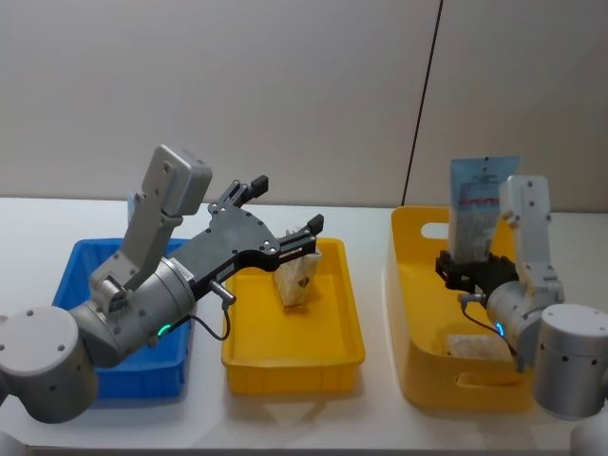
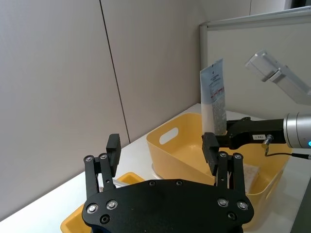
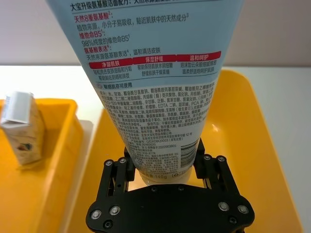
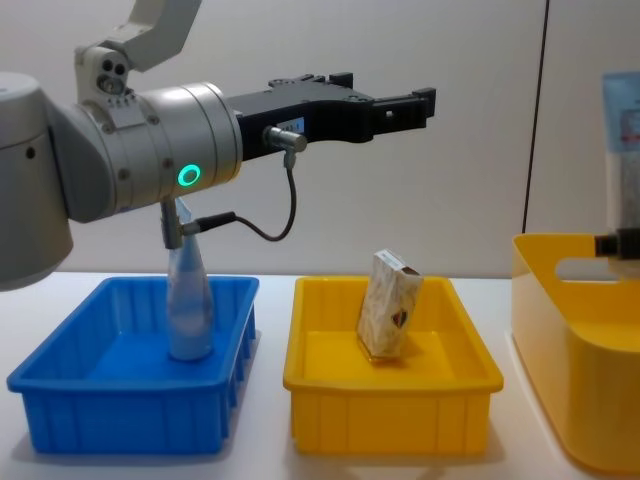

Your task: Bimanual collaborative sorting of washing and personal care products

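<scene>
Left end effector (image 2: 163, 158) gapes; right end effector (image 2: 221, 138) clamps upright tube (image 2: 214, 102) over yellow bin (image 2: 170, 145)

One pale blue printed squeeze tube (image 1: 478, 211) stands upright over the deep yellow bin (image 1: 410, 313), a second tube (image 4: 188, 305) upright in the blue tray (image 4: 60, 395), a patterned beige carton (image 4: 388, 304) leaning in the shallow yellow tray (image 4: 390, 405), perhaps another carton (image 1: 472, 346) on the bin floor.

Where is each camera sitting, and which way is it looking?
Head: up high, looking down at the trays; both arms show.
Chest: low, looking across the table; left hand open above the carton in the yellow tray.
Left wrist: behind its open fingers, facing the right hand.
Right wrist: behind its hand, shut on the blue tube.
All four share that tube.
</scene>
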### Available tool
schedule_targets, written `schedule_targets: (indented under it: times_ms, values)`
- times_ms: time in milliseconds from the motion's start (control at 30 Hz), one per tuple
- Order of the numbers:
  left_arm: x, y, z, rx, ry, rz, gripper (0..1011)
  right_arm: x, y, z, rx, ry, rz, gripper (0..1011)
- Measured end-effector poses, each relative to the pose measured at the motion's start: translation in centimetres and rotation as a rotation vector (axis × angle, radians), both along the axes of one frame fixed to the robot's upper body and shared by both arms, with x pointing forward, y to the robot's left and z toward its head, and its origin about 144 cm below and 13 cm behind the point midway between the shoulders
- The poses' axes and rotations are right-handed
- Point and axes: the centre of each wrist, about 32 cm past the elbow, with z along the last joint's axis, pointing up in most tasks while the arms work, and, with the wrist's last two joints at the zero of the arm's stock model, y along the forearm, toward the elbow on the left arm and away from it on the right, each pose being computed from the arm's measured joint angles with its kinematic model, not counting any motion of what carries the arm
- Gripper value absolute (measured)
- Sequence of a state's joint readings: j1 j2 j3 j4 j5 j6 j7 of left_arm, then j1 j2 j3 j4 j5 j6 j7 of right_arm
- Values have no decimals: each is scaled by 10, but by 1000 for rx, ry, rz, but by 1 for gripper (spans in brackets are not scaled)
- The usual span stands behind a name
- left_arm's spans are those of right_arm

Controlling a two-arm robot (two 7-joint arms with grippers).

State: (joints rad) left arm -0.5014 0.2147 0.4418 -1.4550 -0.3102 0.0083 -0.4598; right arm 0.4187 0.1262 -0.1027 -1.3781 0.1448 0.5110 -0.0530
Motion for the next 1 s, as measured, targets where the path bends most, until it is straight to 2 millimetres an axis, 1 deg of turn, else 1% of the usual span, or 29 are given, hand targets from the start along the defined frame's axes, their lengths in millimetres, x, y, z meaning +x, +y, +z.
schedule_targets:
  times_ms: [300, 367, 400, 433, 467, 567, 700, 767, 1000]
  values:
    - [0, 0, 0, 0, 0, 0, 1001, 3, -1, -2, -10, 50, -27, 638]
    - [0, 0, 0, 0, 0, 0, 1001, 3, -1, -2, -13, 57, -29, 652]
    - [0, 0, 0, 0, 0, 0, 1001, 4, -1, -2, -15, 61, -30, 710]
    - [0, 0, 0, 0, 0, 0, 1001, 4, 0, -2, -15, 63, -31, 724]
    - [0, 0, 0, 0, 0, 0, 1001, 4, 0, -2, -16, 64, -31, 780]
    - [0, 0, 0, 0, 0, 0, 1001, 4, 1, -2, -18, 69, -31, 834]
    - [0, 0, 0, 0, 0, 0, 1001, 4, 2, -1, -21, 72, -30, 967]
    - [0, 0, 0, 0, 0, 0, 1002, 4, 2, 0, -23, 73, -30, 1003]
    - [0, 0, 0, 0, 0, 0, 1001, 3, 4, 2, -28, 68, -29, 1004]
